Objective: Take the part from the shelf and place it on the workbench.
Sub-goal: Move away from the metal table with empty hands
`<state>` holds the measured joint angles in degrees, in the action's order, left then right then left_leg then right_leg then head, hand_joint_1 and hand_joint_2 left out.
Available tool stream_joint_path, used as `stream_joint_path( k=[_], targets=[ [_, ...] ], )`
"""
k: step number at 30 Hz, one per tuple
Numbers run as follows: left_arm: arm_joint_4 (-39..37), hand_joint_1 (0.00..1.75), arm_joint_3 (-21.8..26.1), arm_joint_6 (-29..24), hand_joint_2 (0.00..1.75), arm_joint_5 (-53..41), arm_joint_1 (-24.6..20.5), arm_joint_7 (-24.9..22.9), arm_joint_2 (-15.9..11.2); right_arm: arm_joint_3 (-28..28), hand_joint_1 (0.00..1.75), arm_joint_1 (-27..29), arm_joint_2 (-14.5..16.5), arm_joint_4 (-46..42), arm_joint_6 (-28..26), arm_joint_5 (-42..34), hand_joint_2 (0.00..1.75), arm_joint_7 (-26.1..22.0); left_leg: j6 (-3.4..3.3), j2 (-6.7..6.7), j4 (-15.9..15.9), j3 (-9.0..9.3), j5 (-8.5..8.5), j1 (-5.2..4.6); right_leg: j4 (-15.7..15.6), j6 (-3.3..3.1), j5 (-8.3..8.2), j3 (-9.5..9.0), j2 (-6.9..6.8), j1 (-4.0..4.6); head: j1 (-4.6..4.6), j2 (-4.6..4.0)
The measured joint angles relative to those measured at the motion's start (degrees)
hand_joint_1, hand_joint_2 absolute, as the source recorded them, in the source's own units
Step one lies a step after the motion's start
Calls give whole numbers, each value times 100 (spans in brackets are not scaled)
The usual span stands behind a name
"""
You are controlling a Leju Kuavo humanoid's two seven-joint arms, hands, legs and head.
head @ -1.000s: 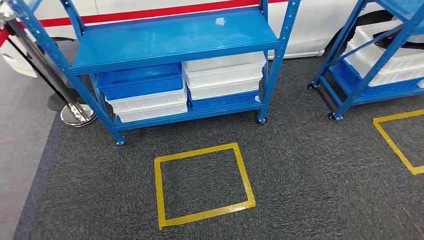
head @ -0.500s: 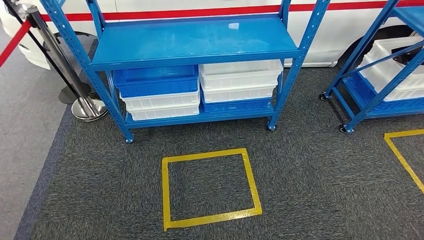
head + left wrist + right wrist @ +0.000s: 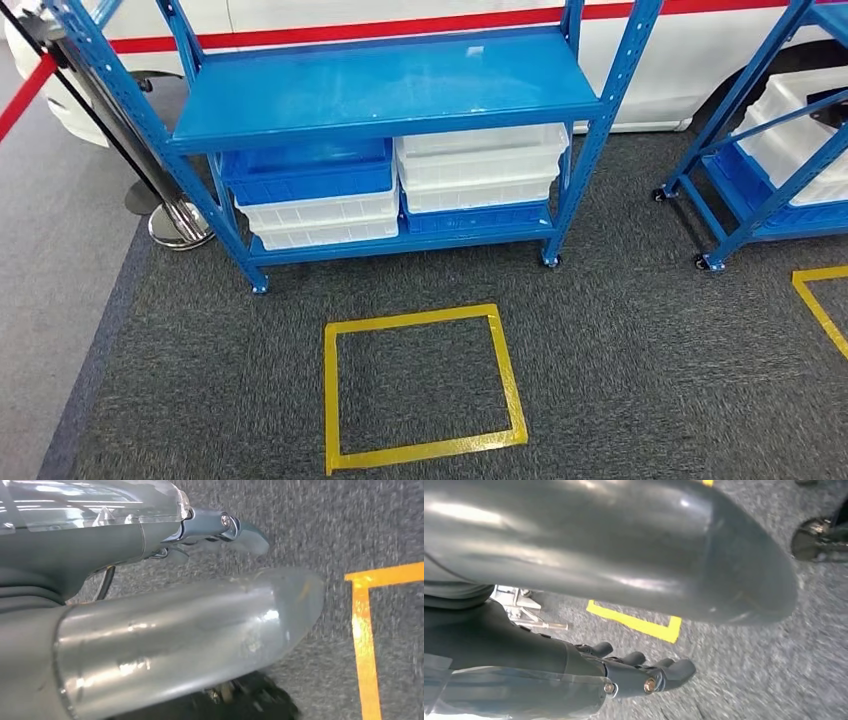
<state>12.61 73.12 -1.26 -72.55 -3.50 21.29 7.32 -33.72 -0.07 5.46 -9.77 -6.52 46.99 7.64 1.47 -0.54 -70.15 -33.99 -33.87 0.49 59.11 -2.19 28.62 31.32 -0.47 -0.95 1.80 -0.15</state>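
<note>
A blue shelf [image 3: 385, 90] stands on dark carpet [image 3: 620, 340], its lower tier holding stacked blue and white bins [image 3: 400, 185]; the part itself cannot be made out. A yellow tape square [image 3: 420, 385] lies near it. The left hand [image 3: 220, 530] and right hand [image 3: 644, 672] hang over the carpet with fingers loosely apart, holding nothing.

A yellow tape square [image 3: 420, 390] lies on the dark grey carpet [image 3: 620, 340] at lower centre of the head view. A chrome stanchion base [image 3: 180, 225] stands at the left, with a red rope [image 3: 22, 95] running to the upper left corner. A white vehicle body with a red stripe [image 3: 400, 25] spans the top.
</note>
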Motion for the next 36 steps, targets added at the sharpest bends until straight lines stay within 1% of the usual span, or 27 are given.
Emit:
stream_joint_path(
  k=[1, 2, 3, 5, 6, 8, 9, 11, 12, 13, 15, 16, 17, 18, 19, 21, 23, 25, 27, 28, 29, 31, 32, 33, 34, 35, 36],
  targets=[
    [0, 0, 1, -1, 0, 1, 4, 0, -3, -1, 0, -1, -19, 0, 6, 0, 0, -1, 9, 3, -265, -209, -86, 1, 0, -4, 37, -36, 1, 8, -1, 0],
    [0, 0, 1, -2, 0, 1, 14, 0, -5, -1, 0, -1, -30, 0, 10, 0, 0, -1, 9, 4, -377, -346, -85, 1, 0, -3, 79, -82, 2, 14, -1, 0],
    [0, 0, 1, -1, 0, 1, 23, 0, -6, -1, 0, 2, -38, 0, 11, 0, 0, -1, -4, 5, -302, -397, 28, 0, 0, 1, 125, -141, 3, 20, -1, 0],
    [0, 0, 1, -2, 0, 1, 41, 0, -6, -2, 0, 10, -41, 1, 12, 0, 0, -1, -78, 20, 324, -275, 529, -19, -2, 14, 225, -272, -6, 31, -1, 0],
    [0, 0, 1, -1, 0, 1, 44, 0, -9, -2, 0, 12, -42, 4, 13, 0, 0, -1, -125, 39, 628, -206, 704, -45, -2, 28, 270, -324, -12, 38, -1, 0],
    [0, 0, 2, -2, 0, 1, 46, 0, -12, -3, 0, 4, -41, 12, 13, 0, 0, -3, -211, 66, 968, -115, 801, -103, -12, 86, 341, -374, -18, 34, -1, 0],
    [0, 0, 2, -2, 0, 1, 50, 0, -15, -3, 0, -2, -41, 15, 14, 0, 0, -4, -245, 68, 997, -87, 747, -120, -3, 127, 346, -411, -18, 33, -1, 0],
    [0, 0, 3, -2, 0, 1, 61, 0, -15, -3, 0, -12, -40, 15, 13, 0, 0, -6, -315, 44, 1110, 67, 772, -102, 99, 191, 348, -481, -17, 27, 0, 0],
    [0, 0, 3, -2, 0, 1, 58, 0, -15, -3, 0, -13, -39, 15, 14, 0, 0, -7, -349, 33, 1157, 153, 759, -86, 244, 215, 365, -459, -10, 24, -1, 0],
    [0, 0, 3, -1, 0, 1, 46, 0, -15, -3, 0, -19, -37, 15, 14, 0, 0, -7, -375, 23, 1192, 226, 745, -72, 469, 233, 439, -348, 2, 17, 0, 0],
    [0, 0, 3, -1, 0, 1, 25, 0, -15, -3, 0, -32, -13, 15, 13, 0, 0, -9, -408, 18, 1211, 296, 691, -66, 1068, 276, 702, 67, 22, -1, -1, 0],
    [0, 0, 3, -1, 0, 1, 22, 0, -15, -3, 0, -36, 6, 15, 12, 0, 0, -10, -410, 12, 1209, 326, 654, -66, 1334, 296, 826, 299, 25, -10, -1, 0],
    [0, 0, 3, -1, 0, 1, 26, 0, -15, -3, 0, -37, 24, 15, 11, 0, 0, -10, -399, 5, 1209, 371, 609, -63, 1470, 315, 860, 473, 25, -22, -1, 0],
    [0, 0, 3, -1, 0, 1, 32, 0, -15, -3, 0, -31, 35, 15, 10, 0, 0, -10, -382, -5, 1207, 432, 557, -57, 1447, 333, 783, 569, 24, -34, -1, 0],
    [0, 0, 3, -1, 0, 1, 39, 0, -14, -3, 0, -20, 40, 15, 11, 0, 0, -9, -357, -18, 1206, 507, 500, -47, 1265, 350, 601, 583, 24, -46, -1, 0],
    [0, 0, 4, 0, 0, 0, 49, 0, -13, -4, 0, 15, 43, 18, 13, 0, 0, -8, -292, -33, 1202, 642, 375, -30, 649, 373, 62, 486, 25, -64, -1, 0],
    [0, 0, 4, 1, 0, 0, 33, 0, -12, -6, 0, 26, 45, 23, 13, 0, 0, -11, -214, -36, 1202, 691, 280, -30, 244, 314, -207, 451, 32, -44, 0, 0],
    [0, 0, 4, 0, 0, 1, 13, 0, -13, -7, 0, 17, 45, 25, 12, 0, 0, -14, -141, -33, 1223, 734, 244, -39, 161, 208, -186, 448, 41, -22, 0, 0],
    [0, 0, 3, -1, 0, 1, 11, 0, -10, -8, 0, 25, 36, 24, 12, 0, 0, -11, -91, -16, 1133, 757, 225, -32, 110, 134, -163, 332, 41, -34, 0, 0],
    [0, 0, 3, 0, 0, 1, 9, 0, -8, -8, 0, 29, 20, 25, 12, 0, 0, -10, -72, -5, 943, 673, 205, -26, 79, 103, -138, 255, 36, -39, 1, 0],
    [0, 0, 3, 0, 0, 1, 8, 0, -7, -9, 0, 30, 1, 25, 13, 0, 0, -10, -53, 7, 634, 500, 159, -21, 48, 77, -108, 183, 31, -40, 1, 0],
    [0, 0, 3, 0, 0, 1, 6, 0, -10, -10, 0, 15, -41, 25, 14, 0, 0, -10, -26, 17, -98, 0, -67, -19, 18, 45, -38, 73, 31, -29, 1, 0],
    [0, 0, 3, -1, 0, 1, 9, 0, -11, -11, 0, 7, -55, 24, 14, 0, 0, -10, -23, 17, -347, -225, -195, -19, 13, 40, 6, 14, 35, -23, 0, 0],
    [0, 0, 3, 0, 0, 1, 16, 0, -12, -11, 0, 4, -63, 24, 14, 0, 0, -10, -34, 17, -429, -375, -247, -22, 11, 38, 59, -56, 41, -15, 1, 0],
    [0, 0, 3, 1, 0, 1, 22, 0, -11, -11, 0, 5, -69, 24, 14, 0, 0, -10, -59, 17, -323, -437, -167, -28, 9, 37, 116, -139, 44, -3, 1, 0],
    [0, 0, 3, 1, 0, 1, 31, 0, -11, -12, 0, 8, -70, 25, 14, 0, 0, -10, -107, 18, -54, -429, 63, -40, 5, 38, 179, -225, 43, 10, 1, 0],
    [0, 0, 4, 1, 0, 1, 39, 0, -14, -13, 0, 15, -70, 28, 15, 0, 0, -10, -176, 23, 299, -388, 397, -63, 3, 40, 238, -299, 41, 21, 0, 0]
  ],
)
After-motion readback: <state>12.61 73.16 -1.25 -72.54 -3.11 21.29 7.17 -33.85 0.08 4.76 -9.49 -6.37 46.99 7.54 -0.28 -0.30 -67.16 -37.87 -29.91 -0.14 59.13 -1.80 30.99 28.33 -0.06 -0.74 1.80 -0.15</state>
